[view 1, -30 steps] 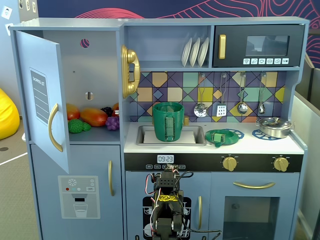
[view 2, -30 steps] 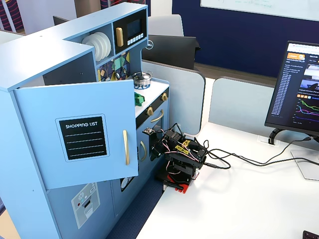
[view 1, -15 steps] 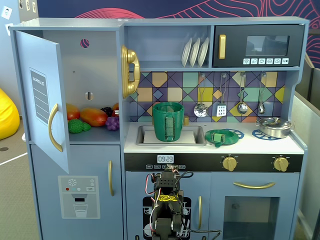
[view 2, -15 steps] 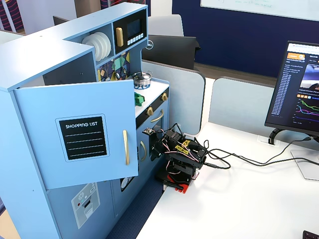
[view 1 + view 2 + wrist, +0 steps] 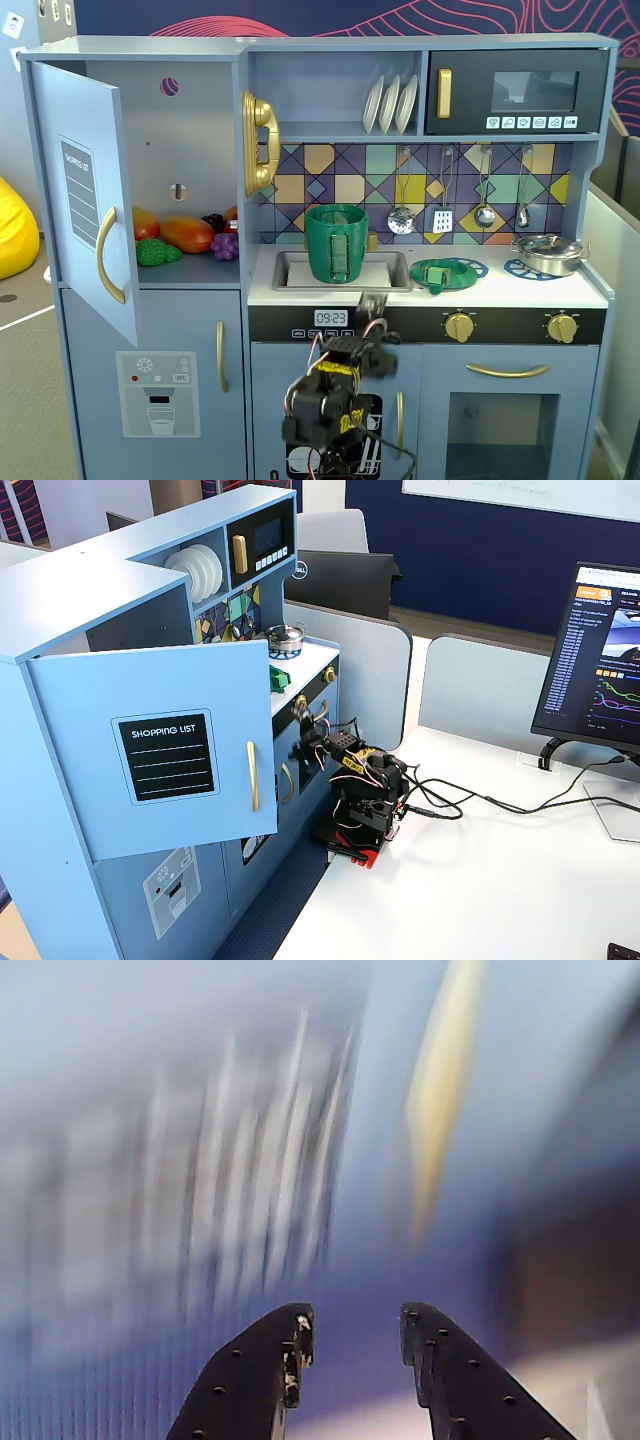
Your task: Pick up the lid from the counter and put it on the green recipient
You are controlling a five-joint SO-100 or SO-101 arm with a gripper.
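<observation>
The green lid [image 5: 444,272] lies flat on a blue burner ring on the counter, right of the sink; a bit of it shows in the other fixed view [image 5: 277,679]. The tall green pot [image 5: 336,243] stands in the sink with its ribbed handle facing front. My gripper [image 5: 372,305] is below the counter's front edge, by the clock panel, left of and lower than the lid. In the wrist view my gripper [image 5: 357,1325] is open and empty, and the background is motion-blurred. In the other fixed view the gripper [image 5: 311,738] points at the kitchen front.
A silver pot [image 5: 548,253] sits on the right burner. The fridge door [image 5: 85,190] hangs open at left, with toy food [image 5: 186,235] inside. Utensils [image 5: 443,215] hang above the counter. The arm's base [image 5: 362,830] stands on a white desk with cables and a monitor [image 5: 605,665].
</observation>
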